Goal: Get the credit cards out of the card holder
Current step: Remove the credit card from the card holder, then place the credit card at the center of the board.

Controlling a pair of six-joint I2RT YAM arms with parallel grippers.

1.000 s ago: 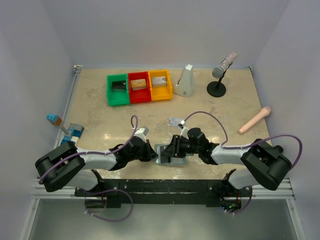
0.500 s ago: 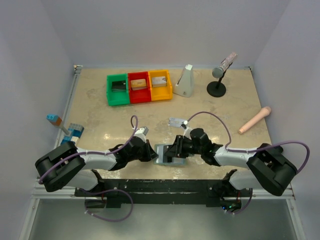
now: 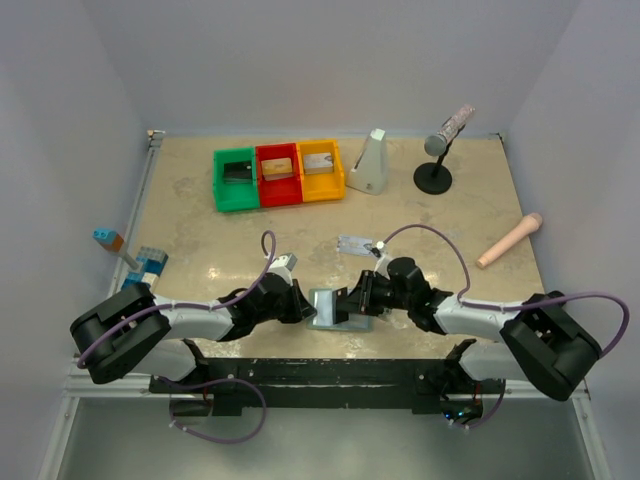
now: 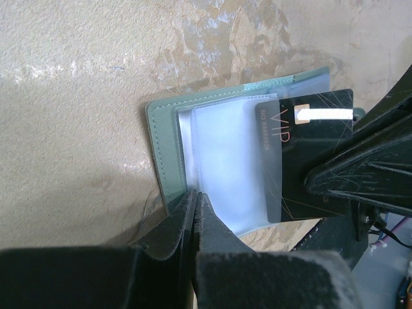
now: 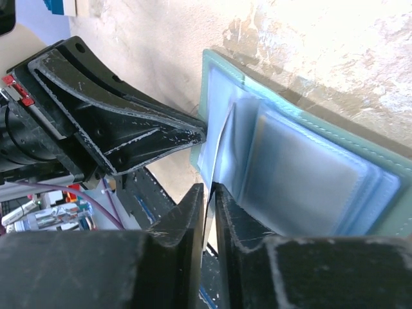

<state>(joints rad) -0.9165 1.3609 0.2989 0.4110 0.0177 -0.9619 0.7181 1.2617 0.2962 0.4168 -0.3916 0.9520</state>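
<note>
Bench (image 3: 200,240), pale marbled top. Both arms lie low at the near edge, their grippers facing each other across the card holder (image 4: 168,138).

Card holder: lies open and flat on the bench, near the front edge, about centre. Grey-green cover with clear, pale blue pockets fanned up from it.

Left gripper (image 4: 195,194): fingers pressed together, pinching the near edge of the card holder at its left side, tips low against the bench.

Black card (image 4: 302,154): "VIP" lettering and a pale strip on its face. Its left end sits in a clear pocket; the rest sticks up over the middle of the holder.

Right gripper (image 5: 207,189): fingers drawn nearly together with only a thin slit between them. In the left wrist view they lie over the right end of the black card, pinching it. In its own view the card is edge-on and hard to make out.

Silver card (image 3: 354,243): flat on the bench, just beyond the right gripper, apart from the holder.

Far side: green bin (image 3: 235,182), red bin (image 3: 278,174) and yellow bin (image 3: 320,170) stand touching in a row, each with a small flat item inside. To their right a microphone (image 3: 445,130) stands on a round base. Blue toy bricks (image 3: 147,265) lie at the left edge
</note>
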